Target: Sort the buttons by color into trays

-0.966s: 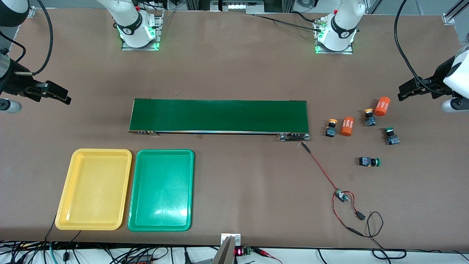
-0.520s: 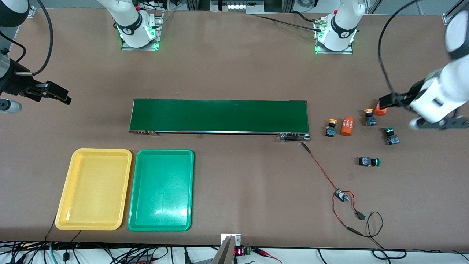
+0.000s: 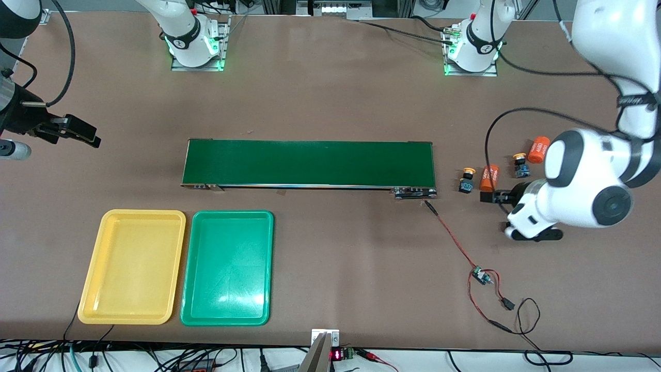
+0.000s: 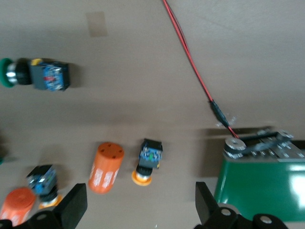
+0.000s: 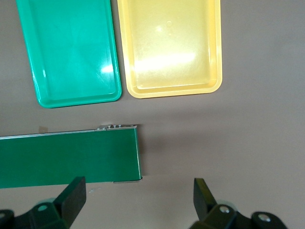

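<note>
1. Crowded together at the left arm's end of the table, past the conveyor belt (image 3: 309, 163), the buttons (image 4: 148, 161) lie among orange cylinders (image 4: 106, 168).
2. Hanging over them, the left gripper (image 4: 138, 207) has its jaws spread and empty; a careless descent could knock a cylinder or pinch it instead.
3. Both trays (image 3: 133, 267) hold nothing, well apart from the buttons.
4. Also spread and empty, the right gripper (image 5: 138, 200) waits over bare table at its own end of the belt.

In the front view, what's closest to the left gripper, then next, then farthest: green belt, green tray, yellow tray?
1. Green belt: its end is close by the left gripper.
2. Green tray: nearer the front camera than the belt.
3. Yellow tray: beside it, toward the right arm's end.
</note>
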Available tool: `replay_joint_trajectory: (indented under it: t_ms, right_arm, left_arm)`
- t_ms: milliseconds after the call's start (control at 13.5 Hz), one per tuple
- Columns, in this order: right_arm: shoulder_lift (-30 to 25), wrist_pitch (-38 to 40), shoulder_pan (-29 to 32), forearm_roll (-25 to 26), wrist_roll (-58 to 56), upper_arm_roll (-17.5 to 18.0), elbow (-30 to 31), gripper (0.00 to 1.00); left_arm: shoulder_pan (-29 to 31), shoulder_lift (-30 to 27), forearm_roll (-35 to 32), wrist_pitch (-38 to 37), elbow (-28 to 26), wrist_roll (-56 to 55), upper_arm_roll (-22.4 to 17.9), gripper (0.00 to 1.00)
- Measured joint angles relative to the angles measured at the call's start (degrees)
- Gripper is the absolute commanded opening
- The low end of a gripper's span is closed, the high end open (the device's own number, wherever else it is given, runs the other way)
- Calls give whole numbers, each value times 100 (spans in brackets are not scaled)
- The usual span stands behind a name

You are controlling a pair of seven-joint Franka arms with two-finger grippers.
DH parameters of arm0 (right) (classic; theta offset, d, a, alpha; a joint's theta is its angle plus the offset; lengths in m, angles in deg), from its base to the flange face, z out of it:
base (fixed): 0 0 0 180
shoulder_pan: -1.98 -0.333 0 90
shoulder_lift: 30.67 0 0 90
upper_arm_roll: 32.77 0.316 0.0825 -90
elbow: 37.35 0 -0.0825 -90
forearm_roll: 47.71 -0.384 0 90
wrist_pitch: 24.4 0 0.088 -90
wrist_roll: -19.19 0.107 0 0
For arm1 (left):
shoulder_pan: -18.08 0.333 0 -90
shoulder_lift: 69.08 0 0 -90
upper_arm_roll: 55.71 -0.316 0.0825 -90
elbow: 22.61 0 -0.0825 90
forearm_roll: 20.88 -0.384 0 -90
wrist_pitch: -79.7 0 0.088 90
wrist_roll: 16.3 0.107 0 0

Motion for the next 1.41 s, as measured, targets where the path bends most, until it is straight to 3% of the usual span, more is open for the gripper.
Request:
replay_joint_trajectory:
  t_ms: [372,1115,1412]
  right_arm:
    - [0,0,0,-2,3,-1,0,100]
    - [3,-2,9,-121,14,-5,0,100]
    - [6,-4,18,-124,15,-6,0,100]
  left_arm:
    - [30,345,0,111,-136,68,-7,100]
    - [46,264,15,163,-507,223,3,100]
    - [30,-4,15,648,-1086,246,11,100]
